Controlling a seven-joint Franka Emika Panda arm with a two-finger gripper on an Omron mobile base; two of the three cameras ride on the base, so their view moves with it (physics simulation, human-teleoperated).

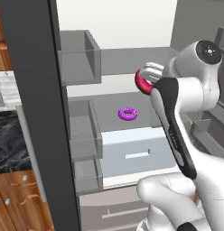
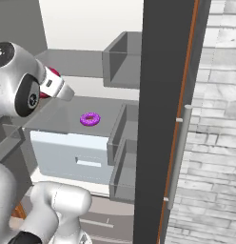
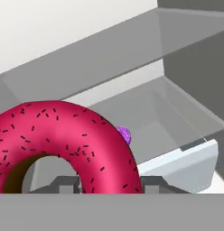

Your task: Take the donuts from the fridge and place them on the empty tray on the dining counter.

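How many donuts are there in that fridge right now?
2. The red-pink donut is held in the claw, lifted above the shelf. The purple donut lies flat on the grey shelf. The arm could be hiding more.

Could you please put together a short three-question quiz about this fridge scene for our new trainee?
1. True or false: the purple donut is held in the pincer.
2. Which donut does the pincer grip? A) the red-pink donut B) the purple one C) neither
3. Fill in: the purple donut lies on a grey ____ inside the fridge.

Key:
1. False; it lies flat on the shelf, apart from the pincer.
2. A; the hand view shows the sprinkled red-pink ring between the finger tips, lifted above the shelf.
3. shelf, just above the pale drawer.
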